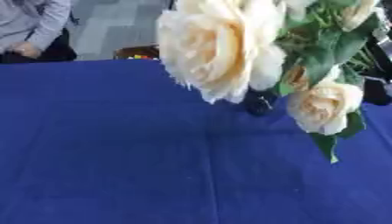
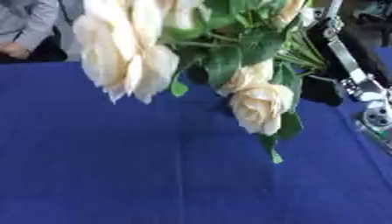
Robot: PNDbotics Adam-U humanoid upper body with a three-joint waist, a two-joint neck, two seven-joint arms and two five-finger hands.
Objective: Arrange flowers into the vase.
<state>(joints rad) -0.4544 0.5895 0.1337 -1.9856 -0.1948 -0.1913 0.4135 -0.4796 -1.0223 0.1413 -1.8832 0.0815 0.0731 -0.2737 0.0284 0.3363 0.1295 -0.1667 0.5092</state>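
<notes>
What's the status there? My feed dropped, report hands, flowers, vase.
Hands: only the right visible; right arm at the right edge. Cream roses with green leaves up close to the camera, above the blue tablecloth. Vase: not identifiable. Blooms block the far table.

no legible text, no labels, no brands, no numbers, no signs anywhere

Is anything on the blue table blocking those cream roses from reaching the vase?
Nothing visible lies on the blue tablecloth beneath the cream roses with green leaves. No vase can be clearly made out; only a dark shape shows behind the blooms, which fill part of the view.
</notes>
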